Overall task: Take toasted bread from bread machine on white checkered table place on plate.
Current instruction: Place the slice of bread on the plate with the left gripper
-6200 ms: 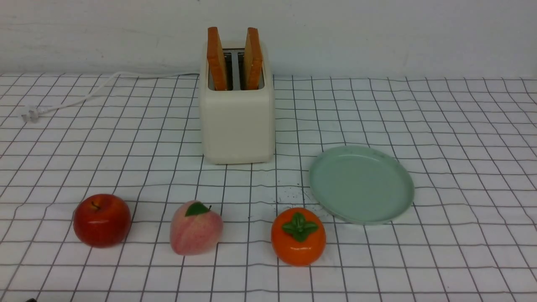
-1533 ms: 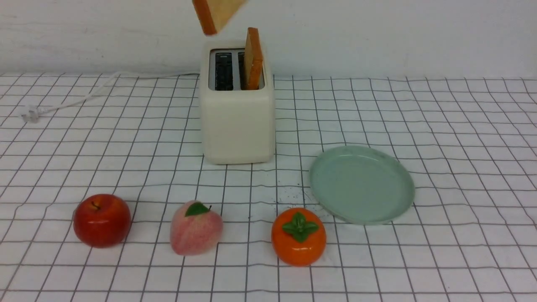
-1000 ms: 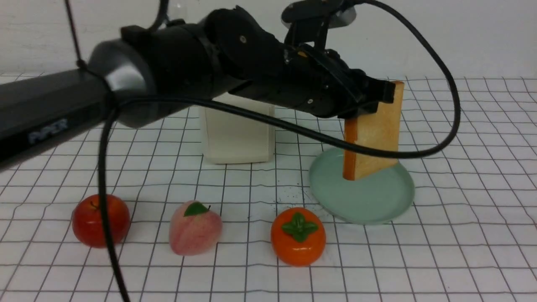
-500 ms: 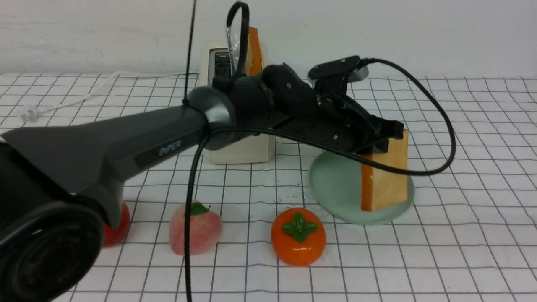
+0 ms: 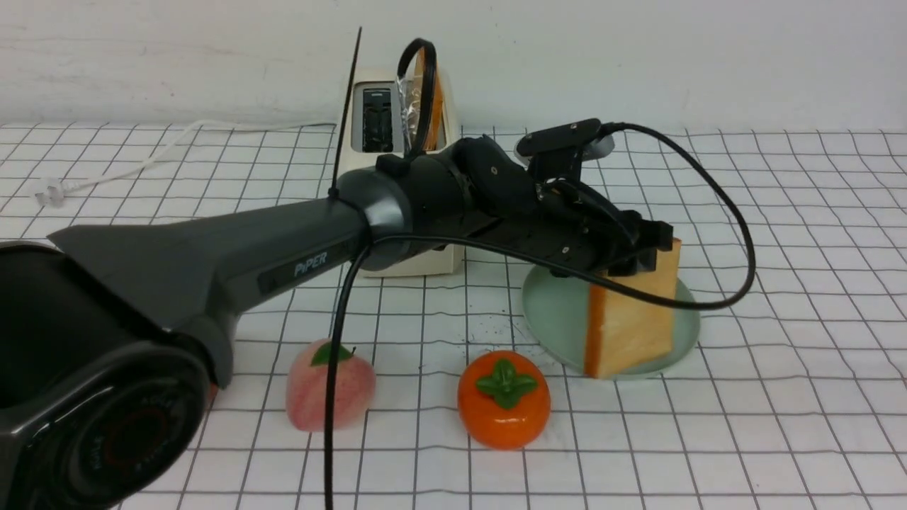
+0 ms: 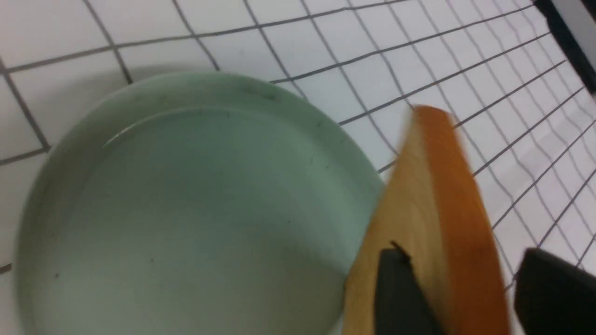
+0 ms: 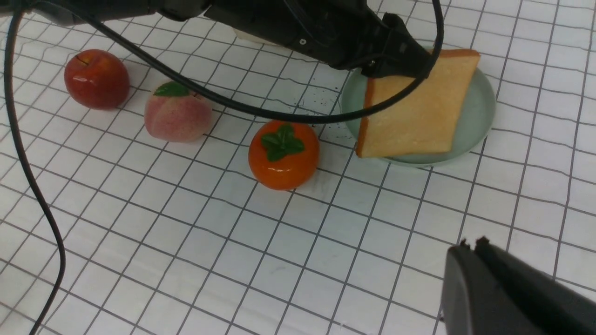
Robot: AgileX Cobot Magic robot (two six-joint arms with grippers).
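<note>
The left arm reaches across the checkered surface (image 5: 779, 212) from the left, and its tool (image 5: 643, 249) sits over the far side of the green plate (image 5: 556, 312). One slice of bread (image 5: 634, 322) is on that plate, tilted rather than flat. Its lower edge rests on the plate's near part, with one corner right at the near rim, and its upper edge is up between the tool's fingers (image 6: 400, 293). In the left wrist view the jaws stand wider than the slice is thick. One finger lies against the pale face of the bread, while the other stands clear of the orange-brown crust with a strip of surface showing between them (so the tool is released, not clamping the slice).

The second slice (image 5: 438, 106) stands upright in the right-hand slot of the cream toaster (image 5: 425, 263), partly hidden behind a loop of the arm's cable. The left-hand slot shows only dark metal. The toaster stands at the back of the surface, behind the arm and to the left of the plate, and its white cord (image 5: 142, 159) trails off to the left.

Along the front are a peach (image 5: 329, 386) and an orange fruit with a green leafy top (image 5: 504, 400), the latter just beside the plate's near-left rim. A red apple (image 7: 96, 79) lies left of the peach, clear in the right wrist view and almost covered by the arm in the front view.

The right tool (image 7: 470, 246) hangs above bare surface, in front of the plate and well apart from it, its fingers pressed together with nothing between them
</note>
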